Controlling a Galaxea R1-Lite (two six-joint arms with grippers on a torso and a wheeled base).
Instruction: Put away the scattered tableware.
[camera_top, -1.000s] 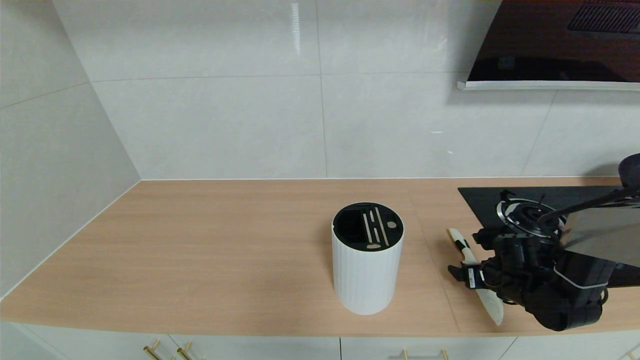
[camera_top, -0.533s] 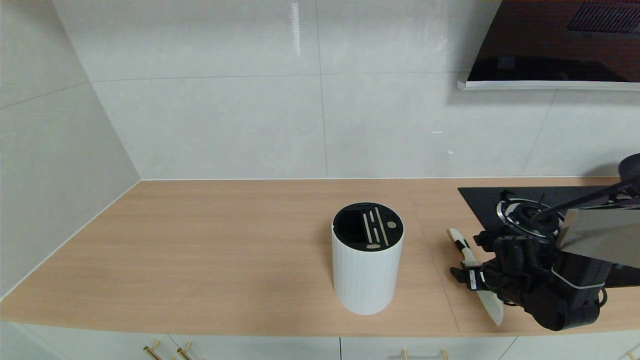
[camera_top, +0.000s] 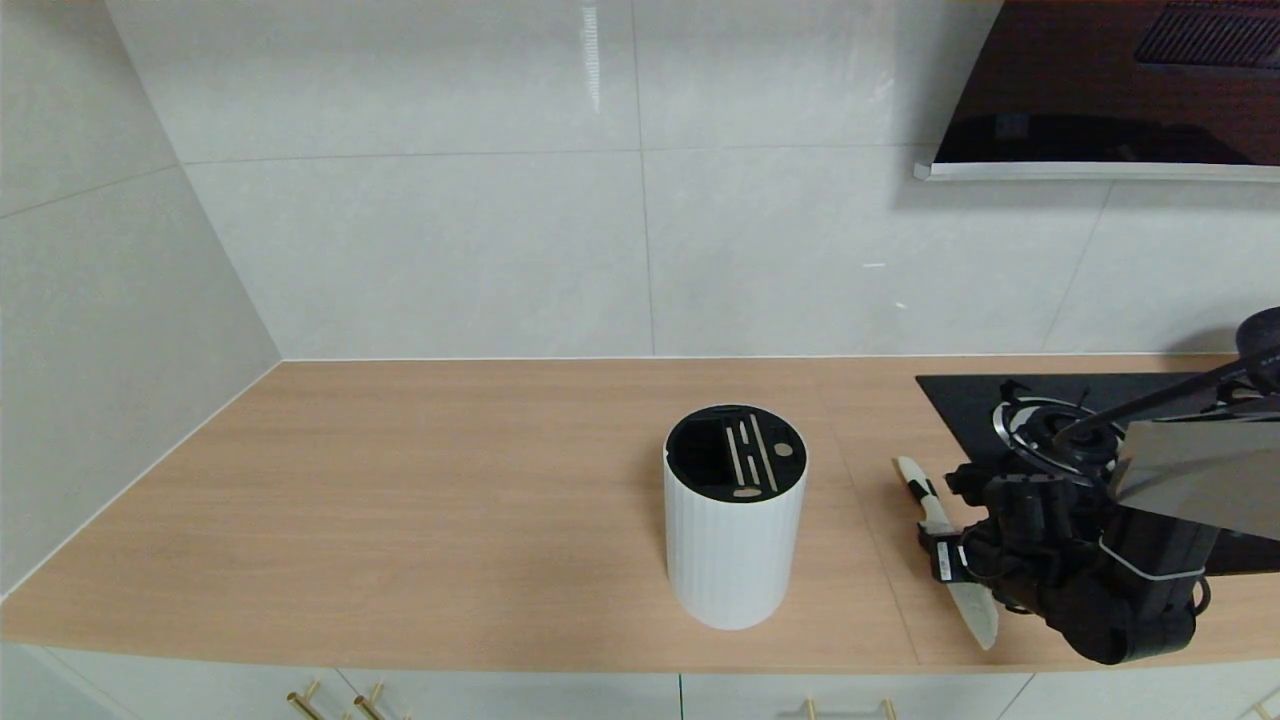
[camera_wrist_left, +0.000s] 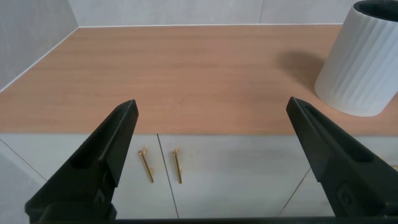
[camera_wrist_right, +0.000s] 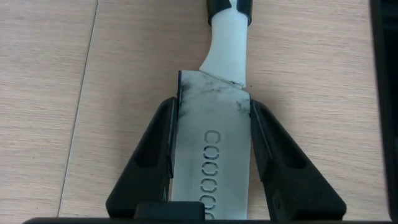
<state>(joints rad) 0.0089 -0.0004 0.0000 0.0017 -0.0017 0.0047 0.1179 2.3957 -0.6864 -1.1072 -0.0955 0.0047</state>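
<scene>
A knife (camera_top: 930, 505) with a pale blade and a white-and-black handle lies flat on the wooden counter (camera_top: 450, 480), right of a white ribbed knife holder (camera_top: 735, 540) with a black slotted top. My right gripper (camera_top: 955, 560) is down at the counter, shut on the knife's blade. In the right wrist view its fingers (camera_wrist_right: 155, 149) press both edges of the blade (camera_wrist_right: 214, 124), just below the handle. My left gripper (camera_wrist_left: 211, 109) is open and hangs in front of the counter's front edge, left of the holder (camera_wrist_left: 360, 62), holding nothing.
A black cooktop (camera_top: 960, 400) with a burner ring (camera_top: 1050, 425) lies right behind the knife. A dark range hood (camera_top: 1100, 90) hangs above it. Tiled walls close the back and left sides. Cabinet doors with gold handles (camera_wrist_left: 146, 165) sit under the counter.
The right gripper's fingers have drawn in from a wider spread and now clamp the knife blade. The knife has shifted only slightly on the counter.
</scene>
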